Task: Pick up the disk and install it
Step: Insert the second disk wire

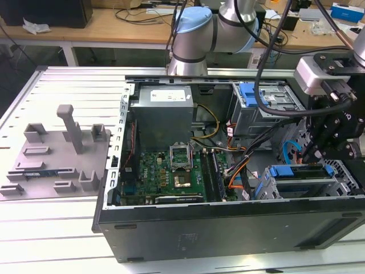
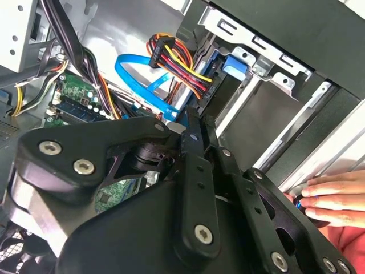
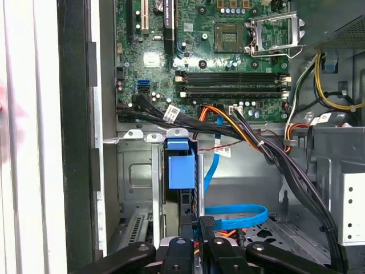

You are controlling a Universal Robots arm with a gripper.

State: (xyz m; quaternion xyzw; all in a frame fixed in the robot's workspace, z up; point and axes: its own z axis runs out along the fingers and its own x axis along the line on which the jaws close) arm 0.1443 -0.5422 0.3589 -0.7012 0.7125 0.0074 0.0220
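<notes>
The open computer case (image 1: 228,228) lies on the slatted table (image 1: 68,240). Inside, the power supply (image 1: 162,117) sits behind the motherboard (image 1: 165,174); the drive cage (image 1: 302,182) stands at the exterior view's right.

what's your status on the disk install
gripper low over drive cage. disk sits in bay. blue cable beside gripper; hand at case edge.

No print can be read. A white label (image 1: 169,96) sits on the grey power-supply box (image 1: 162,123), well apart from the pincer (image 1: 311,149) toward the exterior view's left, and its lines are too small to make out. In the first wrist view, white tags (image 3: 172,112) sit on the black cables (image 3: 142,105) beyond the pincer. A small white sticker (image 3: 187,27) lies farther off on the motherboard (image 3: 154,74). All are illegible.
</notes>
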